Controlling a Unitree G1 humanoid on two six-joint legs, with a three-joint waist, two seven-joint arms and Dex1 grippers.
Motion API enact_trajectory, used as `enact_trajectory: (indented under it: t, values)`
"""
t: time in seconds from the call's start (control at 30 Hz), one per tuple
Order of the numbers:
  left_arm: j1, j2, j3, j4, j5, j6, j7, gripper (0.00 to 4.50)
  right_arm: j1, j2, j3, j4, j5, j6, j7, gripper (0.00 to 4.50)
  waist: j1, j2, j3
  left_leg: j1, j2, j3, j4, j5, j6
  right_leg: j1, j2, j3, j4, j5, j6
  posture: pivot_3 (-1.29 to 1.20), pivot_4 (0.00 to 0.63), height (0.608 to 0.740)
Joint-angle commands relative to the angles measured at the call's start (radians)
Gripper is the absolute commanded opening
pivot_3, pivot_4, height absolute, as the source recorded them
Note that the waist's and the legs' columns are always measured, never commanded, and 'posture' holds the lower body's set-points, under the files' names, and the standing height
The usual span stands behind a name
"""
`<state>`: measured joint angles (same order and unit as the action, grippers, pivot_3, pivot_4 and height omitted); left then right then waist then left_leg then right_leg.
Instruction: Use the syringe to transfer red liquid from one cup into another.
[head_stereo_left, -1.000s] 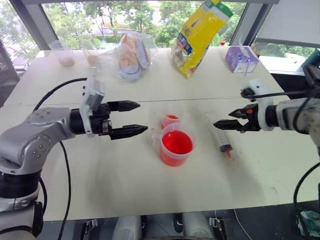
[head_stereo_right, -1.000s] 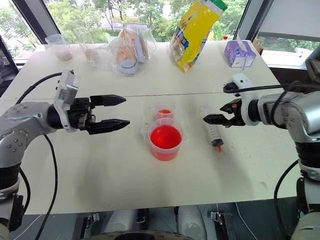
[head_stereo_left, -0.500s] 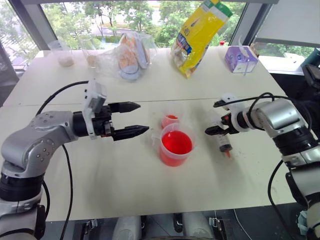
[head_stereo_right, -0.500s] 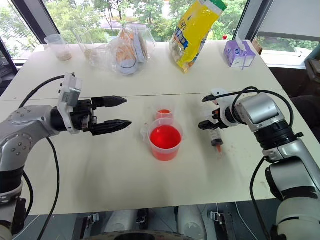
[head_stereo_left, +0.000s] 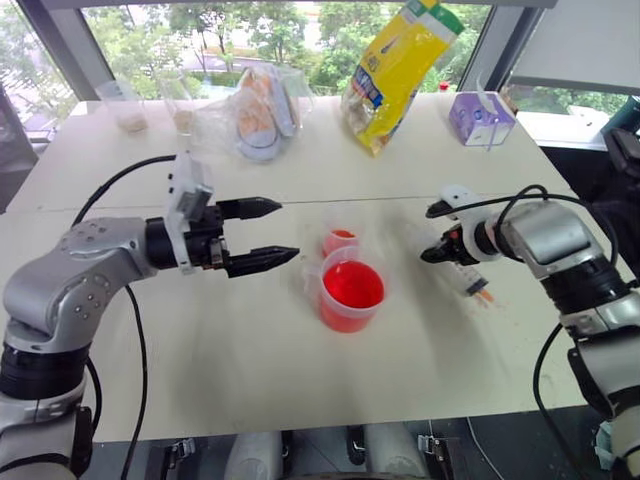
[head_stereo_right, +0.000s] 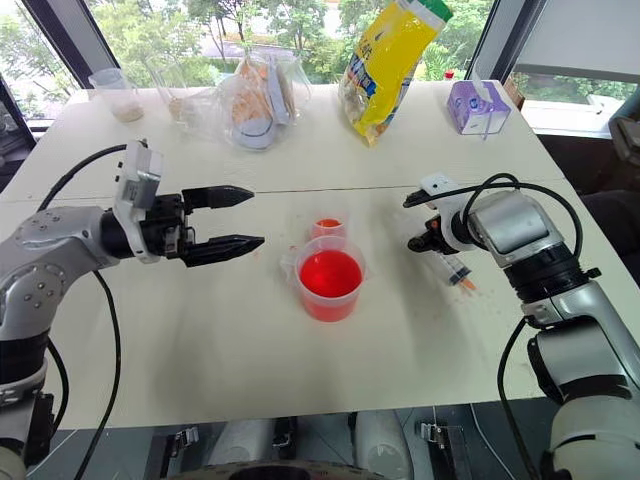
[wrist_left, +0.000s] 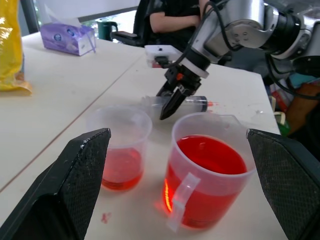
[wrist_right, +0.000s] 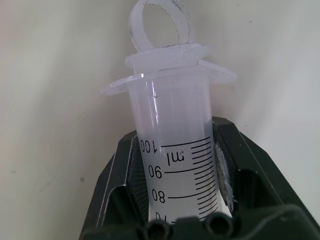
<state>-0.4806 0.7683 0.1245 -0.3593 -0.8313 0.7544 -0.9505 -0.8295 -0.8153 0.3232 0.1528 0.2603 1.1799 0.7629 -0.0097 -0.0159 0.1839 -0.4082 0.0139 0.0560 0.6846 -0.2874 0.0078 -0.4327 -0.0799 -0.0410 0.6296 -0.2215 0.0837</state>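
The syringe (head_stereo_left: 466, 279), clear with an orange-red tip, lies on the white table (head_stereo_left: 250, 370), right of the cups. My right gripper (head_stereo_left: 433, 254) is shut on the syringe barrel (wrist_right: 175, 150) near its flange, the scale showing between the black fingers (wrist_right: 112, 190). The larger beaker (head_stereo_left: 352, 293) stands mid-table, well filled with red liquid (wrist_left: 210, 156). The small cup (head_stereo_left: 341, 241) stands close to it on the far side, with a little red liquid at its bottom. My left gripper (head_stereo_left: 286, 230) hovers open to the left of the cups, pointing at them.
Along the table's far side are a yellow bag (head_stereo_left: 400, 70), a purple tissue box (head_stereo_left: 480, 118), a clear plastic bag of items (head_stereo_left: 262, 115) and clear cups with beige contents (head_stereo_left: 130, 110). A seated person (wrist_left: 175, 20) is beyond the table.
My right gripper came down onto the syringe and shut on its barrel. The syringe has swung, its tip now pointing more to the right. The left arm has kept still.
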Motion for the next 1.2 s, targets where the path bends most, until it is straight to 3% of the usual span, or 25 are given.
enact_trajectory:
  t: [0.03,0.1,0.2,0.37,0.43,0.5,0.63,0.9,1.2]
  values:
    - [-0.041,0.003,-0.006,0.022,0.016,-0.029,-0.032,4.5,-0.009,-0.011,-0.261,-0.164,0.107,0.037,0.005,1.38,0.0,0.0,0.0,0.0,0.0,0.0,0.0,0.0,0.0,0.0,0.0,0.0,0.0,0.0,0.0,0.0,0.15,0.74]
    - [-0.072,-0.003,-0.015,0.048,0.02,-0.033,-0.051,4.5,0.038,0.029,-0.445,-0.312,0.21,0.053,0.007,1.38,0.002,0.0,0.0,0.0,0.0,0.0,0.0,0.0,0.0,0.0,0.0,0.0,0.0,0.0,0.0,0.0,0.15,0.74]
    - [-0.124,-0.014,-0.032,0.085,0.021,-0.035,-0.076,4.5,0.039,0.099,-0.597,-0.435,0.312,-0.051,0.01,1.38,0.001,0.0,0.0,0.0,0.0,-0.001,0.0,0.0,0.0,0.0,0.0,-0.001,0.0,0.0,0.0,0.0,0.15,0.74]
    - [-0.212,-0.042,-0.055,0.156,0.023,-0.033,-0.115,4.5,0.03,0.289,-0.711,-0.587,0.452,-0.161,-0.105,1.38,-0.003,0.0,0.0,0.001,0.0,-0.001,0.0,0.0,0.0,0.001,0.0,-0.001,0.0,0.0,0.0,0.0,0.15,0.74]
    - [-0.27,-0.064,-0.079,0.198,0.025,-0.034,-0.144,4.5,0.066,0.433,-0.735,-0.677,0.575,-0.218,-0.159,1.38,-0.002,0.0,0.0,0.001,0.0,-0.001,0.0,0.0,0.0,0.001,0.0,-0.001,0.001,0.0,0.0,0.0,0.15,0.74]
    - [-0.324,-0.084,-0.099,0.244,0.036,-0.032,-0.162,4.5,0.129,0.516,-0.72,-0.736,0.656,-0.257,-0.166,1.38,0.001,0.0,0.0,0.001,0.001,-0.002,0.0,0.0,-0.001,0.001,0.001,-0.001,0.002,0.0,0.0,0.0,0.15,0.74]
    - [-0.396,-0.108,-0.114,0.324,0.069,-0.047,-0.19,4.5,0.262,0.557,-0.633,-0.777,0.619,-0.399,-0.122,1.38,0.0,0.0,0.0,0.0,-0.001,-0.001,0.0,0.0,0.0,0.001,-0.001,-0.001,0.001,0.0,0.0,0.0,0.15,0.74]
    - [-0.504,-0.183,-0.152,0.415,0.153,-0.102,-0.218,4.5,0.501,0.511,-0.413,-0.652,0.381,-0.742,0.079,1.38,-0.004,0.0,0.0,0.001,-0.003,-0.002,0.0,0.0,0.0,0.002,0.0,-0.001,0.001,0.0,0.001,0.0,0.15,0.74]
    - [-0.5,-0.224,-0.184,0.408,0.2,-0.116,-0.245,4.5,0.578,0.5,-0.341,-0.55,0.273,-0.948,0.131,1.38,-0.002,0.0,0.0,0.001,-0.001,-0.002,0.0,0.0,0.0,0.002,0.001,-0.001,0.001,0.0,0.0,0.0,0.15,0.74]
